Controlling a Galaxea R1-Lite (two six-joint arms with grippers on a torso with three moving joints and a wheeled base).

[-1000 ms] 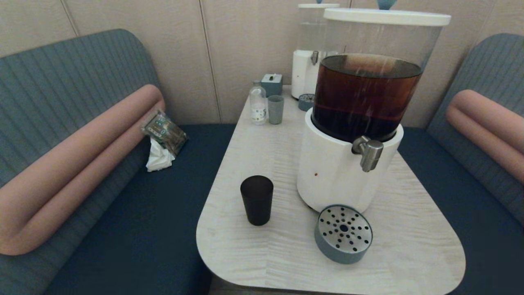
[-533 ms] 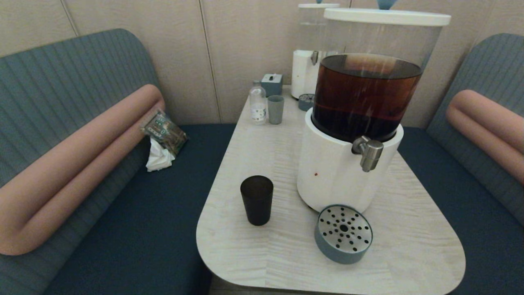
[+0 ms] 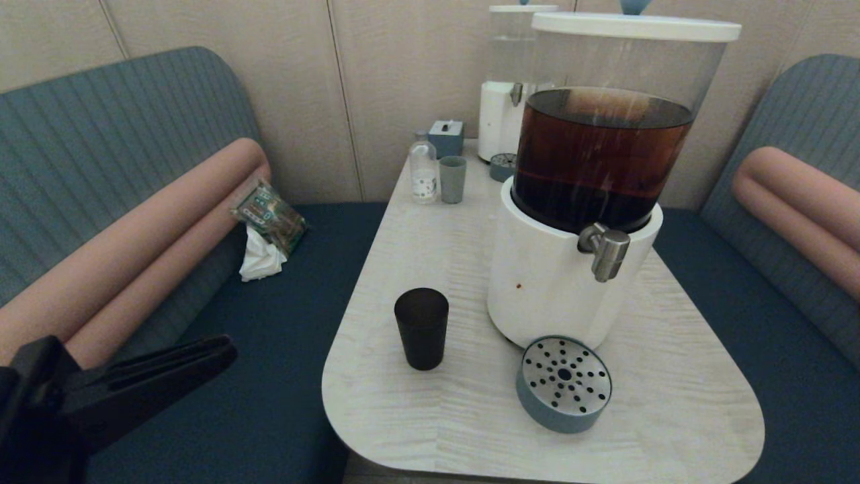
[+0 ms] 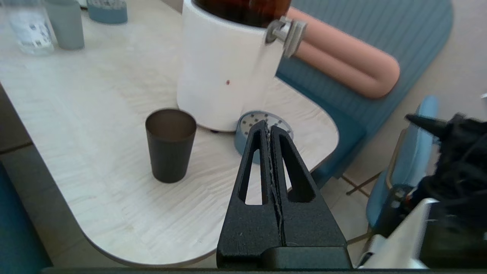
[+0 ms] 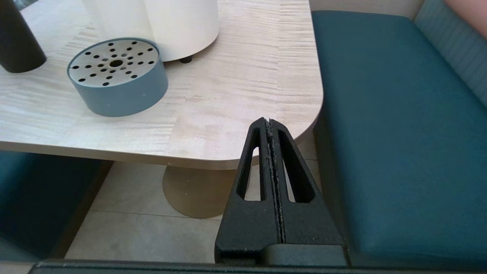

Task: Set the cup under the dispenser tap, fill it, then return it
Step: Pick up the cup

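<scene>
Two end effectors have their fingers pressed together, but the left end effector [image 3: 222, 349] is nearer the dark cup [image 3: 421, 328], which stands upright on the tabletop [image 3: 430, 269] beyond it, left of the dispenser tap [image 3: 605, 250], while the right end effector [image 5: 269, 123] is parked below the tabletop edge.

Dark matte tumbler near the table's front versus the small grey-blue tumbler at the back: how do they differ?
The dark brown-black tapered tumbler stands alone beside the big white-based dispenser; the grey-blue tumbler stands close beside a clear plastic bottle. Both are upright, handleless and untouched.
</scene>
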